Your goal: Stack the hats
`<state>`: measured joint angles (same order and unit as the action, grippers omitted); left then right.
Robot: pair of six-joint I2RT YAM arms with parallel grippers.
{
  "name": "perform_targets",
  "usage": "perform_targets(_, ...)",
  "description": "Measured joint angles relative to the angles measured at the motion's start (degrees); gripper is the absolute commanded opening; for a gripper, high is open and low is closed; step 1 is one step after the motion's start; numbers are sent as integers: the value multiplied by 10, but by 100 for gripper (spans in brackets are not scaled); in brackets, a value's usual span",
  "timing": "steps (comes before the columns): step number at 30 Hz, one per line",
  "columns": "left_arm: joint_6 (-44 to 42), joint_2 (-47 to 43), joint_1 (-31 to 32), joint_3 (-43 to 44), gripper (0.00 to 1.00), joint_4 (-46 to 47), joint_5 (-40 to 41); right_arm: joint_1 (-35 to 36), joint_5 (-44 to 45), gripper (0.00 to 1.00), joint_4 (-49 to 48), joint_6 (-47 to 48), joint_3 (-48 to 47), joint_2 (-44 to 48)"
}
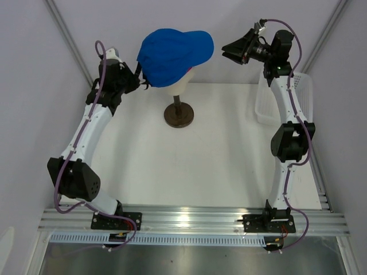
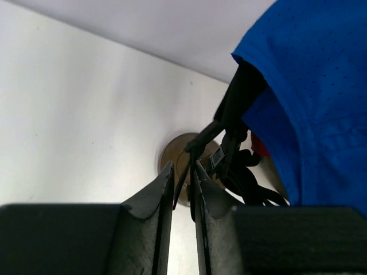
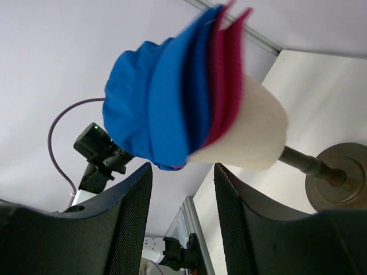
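Observation:
The royal blue cap sits on top of the magenta-pink cap, both on the cream mannequin head. In the top view only a sliver of the pink cap shows under the blue brim. My left gripper is at the back of the caps. In the left wrist view it is shut on a thin black strap hanging from the rear of the blue cap. My right gripper is open and empty, just right of the brim and apart from it.
The head stands on a dark pole with a round brown base at the back middle of the white table. A white mesh basket stands at the right behind the right arm. Grey walls close the back and sides.

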<state>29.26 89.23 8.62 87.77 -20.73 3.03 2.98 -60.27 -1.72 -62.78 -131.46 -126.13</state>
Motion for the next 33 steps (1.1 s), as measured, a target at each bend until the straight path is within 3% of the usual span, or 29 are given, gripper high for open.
perform_targets(8, -24, 15, 0, 122, 25, -47, -2, -2, 9, 53, 2, 25, 61, 73)
perform_targets(16, -25, 50, -1, 146, 30, -93, -2, 3, 15, 55, 11, 46, 85, 85)
perform_targets(19, -28, 56, -1, 156, 39, -110, -2, 4, 17, 60, 20, 53, 88, 85)
perform_targets(25, -43, 52, -3, 180, 71, -124, 0, 2, 39, 75, 88, 110, 90, 114)
perform_targets(27, -47, 45, -4, 187, 77, -132, -1, 2, 50, 78, 110, 137, 99, 138)
perform_targets(30, -55, 21, -6, 189, 85, -137, -14, 4, 76, 81, 115, 169, 153, 200)
perform_targets(31, -56, 10, -6, 189, 92, -139, -22, 8, 87, 81, 98, 172, 192, 230)
perform_targets(33, -60, -12, -7, 189, 95, -143, -35, 21, 108, 80, 59, 169, 265, 281)
